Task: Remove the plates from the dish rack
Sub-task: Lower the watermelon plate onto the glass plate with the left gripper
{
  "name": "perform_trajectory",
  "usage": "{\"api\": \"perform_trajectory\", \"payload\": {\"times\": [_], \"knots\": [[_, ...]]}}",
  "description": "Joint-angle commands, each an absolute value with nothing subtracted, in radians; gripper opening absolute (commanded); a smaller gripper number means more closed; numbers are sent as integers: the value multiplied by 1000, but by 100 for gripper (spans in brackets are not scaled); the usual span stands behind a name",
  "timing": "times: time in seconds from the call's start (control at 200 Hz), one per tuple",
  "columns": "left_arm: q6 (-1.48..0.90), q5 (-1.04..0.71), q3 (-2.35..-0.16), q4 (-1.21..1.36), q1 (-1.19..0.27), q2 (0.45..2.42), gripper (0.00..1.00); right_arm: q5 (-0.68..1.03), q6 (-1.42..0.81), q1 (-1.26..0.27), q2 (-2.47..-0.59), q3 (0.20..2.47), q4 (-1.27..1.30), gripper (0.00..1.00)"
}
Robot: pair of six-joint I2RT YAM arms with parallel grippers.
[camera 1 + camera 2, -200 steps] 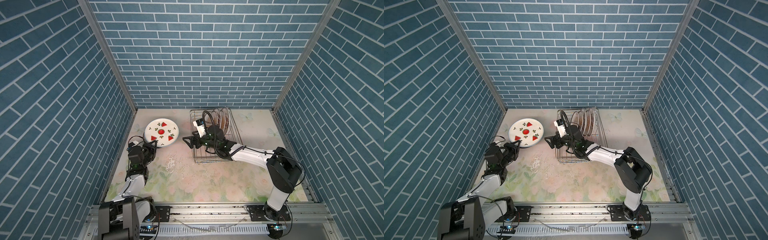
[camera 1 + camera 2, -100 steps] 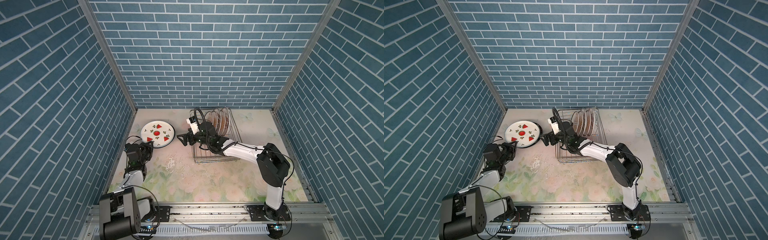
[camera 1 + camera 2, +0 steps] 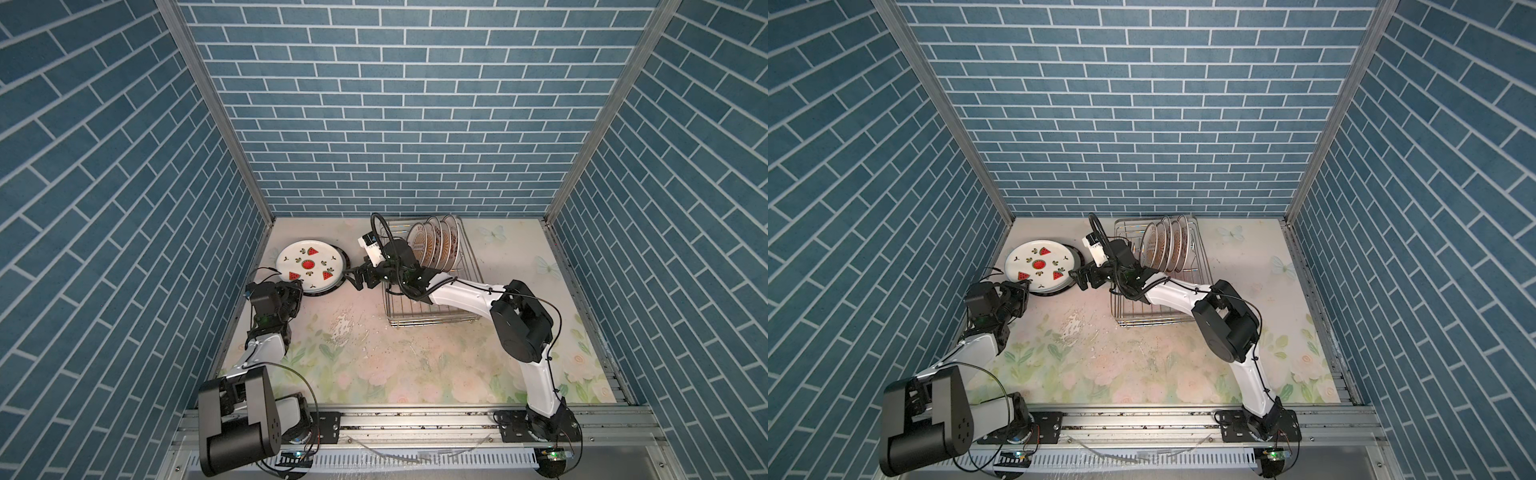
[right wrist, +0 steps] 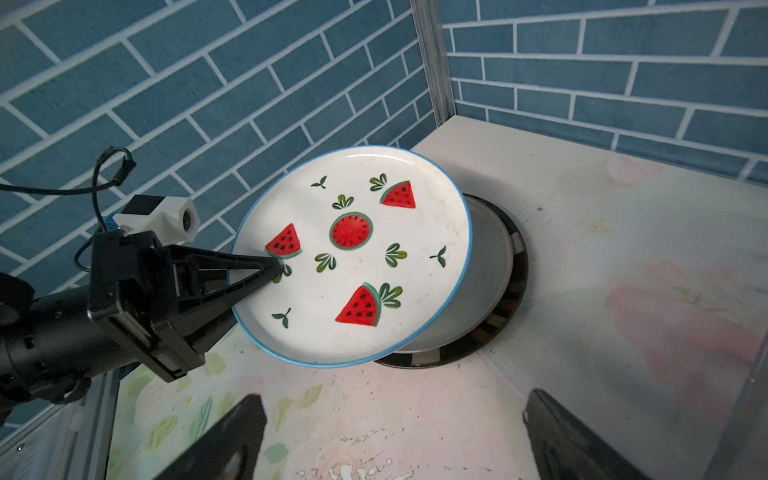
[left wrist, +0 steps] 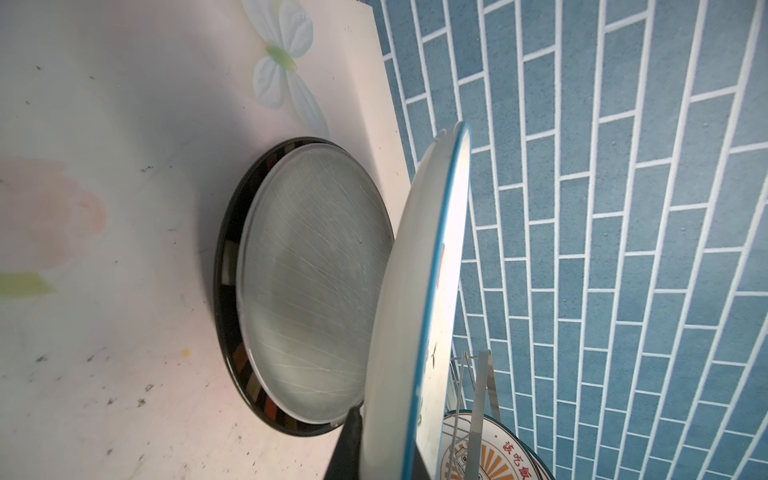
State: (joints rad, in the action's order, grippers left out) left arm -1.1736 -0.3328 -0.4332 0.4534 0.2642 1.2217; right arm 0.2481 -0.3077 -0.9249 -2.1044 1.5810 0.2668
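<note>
Table: floral sheet (image 3: 395, 357), scuffed and flecked in the middle; nothing stands on the near half apart from the arms' own bases.
Left gripper: (image 4: 272, 266) at the left wall, fingers pinched narrow on the near rim of the watermelon plate (image 4: 353, 257), one finger above the face, one beneath.
Watermelon plate: white, blue edge, red slices. Held off the table and tilted, the gripped side high and the far side low over a second plate. In both top views it sits at the far left of the table (image 3: 309, 266).
Dark-rimmed plate: (image 5: 307, 291) flat on the table under the watermelon plate, grey lined centre, black rim showing past it on the right (image 4: 494, 266). The low edge of the watermelon plate may be touching it; the overlap hides the contact.
Right gripper: (image 3: 353, 279) fingers spread wide, holding nothing, just beside the right edge of the two plates, between them and the rack.
Dish rack: (image 3: 432, 322) silver wire basket, right of centre, its near half bare; the right arm reaches across its left side.
Plates in rack: (image 3: 432, 247) a row of orange-rayed plates on edge between the prongs at the far end, leaning slightly; one shows red lettering (image 5: 490, 453).
</note>
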Motion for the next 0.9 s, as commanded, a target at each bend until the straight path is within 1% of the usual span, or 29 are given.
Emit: {"api": "perform_trajectory", "payload": {"times": [0.0,0.145,0.305,0.485,0.505,0.605,0.79,0.895], "knots": [[-1154,-328,-492,555,271,1241,0,295,-272,-932,-2144,1652,216,98],[-1148,-325,-512,564,271,1293,0,307,-272,-934,-2185,1706,172,99],[-1152,-349,-517,603,269,1348,0,301,-267,-935,-2186,1705,180,98],[-1143,-325,-538,582,271,1386,0,307,-265,-935,-2186,1702,184,98],[-1144,-330,-542,586,271,1396,0,308,-265,-936,-2214,1702,185,98],[-1155,-346,-555,618,270,1442,0,308,-265,-938,-2224,1707,185,98],[-1153,-336,-566,612,269,1464,0,305,-267,-940,-2229,1707,185,98],[-1142,-325,-569,588,270,1458,5,301,-267,-940,-2230,1706,187,98]]}}
